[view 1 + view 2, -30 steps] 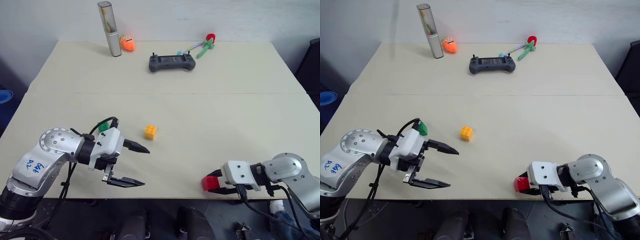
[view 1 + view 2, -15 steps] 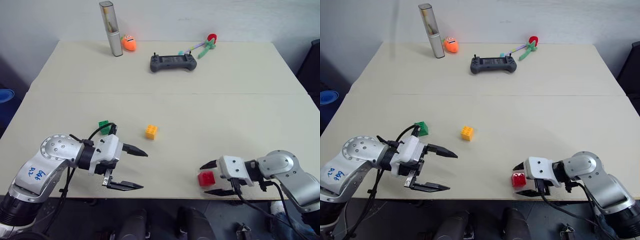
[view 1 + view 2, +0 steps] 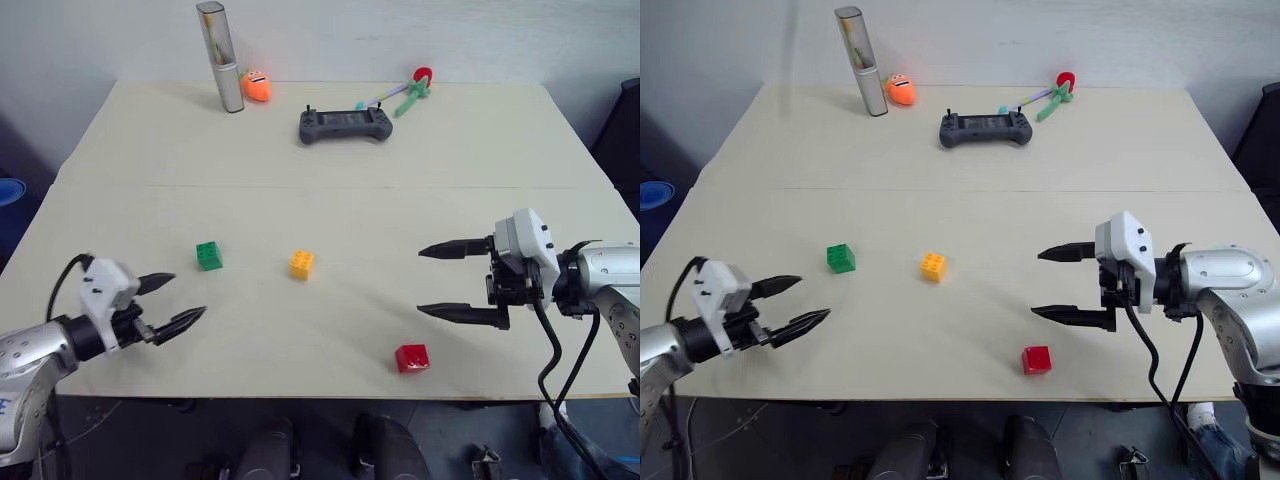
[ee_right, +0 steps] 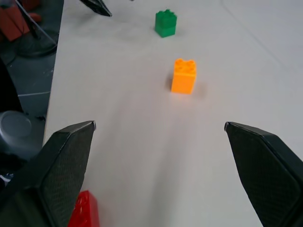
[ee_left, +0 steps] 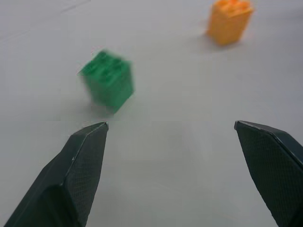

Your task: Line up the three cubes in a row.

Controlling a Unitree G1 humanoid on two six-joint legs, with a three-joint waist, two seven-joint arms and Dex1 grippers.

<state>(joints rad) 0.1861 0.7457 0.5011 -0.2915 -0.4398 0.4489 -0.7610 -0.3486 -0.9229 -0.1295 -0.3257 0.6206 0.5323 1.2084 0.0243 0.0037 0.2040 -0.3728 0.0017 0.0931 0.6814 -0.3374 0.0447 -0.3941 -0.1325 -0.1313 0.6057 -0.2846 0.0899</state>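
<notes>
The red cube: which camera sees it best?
Either head view. There the red cube lies whole on the table near its front edge, free of both open grippers. The right wrist view catches just a corner of it beside a finger.

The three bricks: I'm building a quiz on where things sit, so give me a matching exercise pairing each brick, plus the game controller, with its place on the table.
Things:
1. green brick
2. orange brick
3. red brick
4. game controller

Places:
A. near the table's front edge, below the right gripper
B. far side of the table
C. middle of the near half
D. nearest the left gripper

Pairs: 1-D, 2-C, 3-A, 4-B
</notes>
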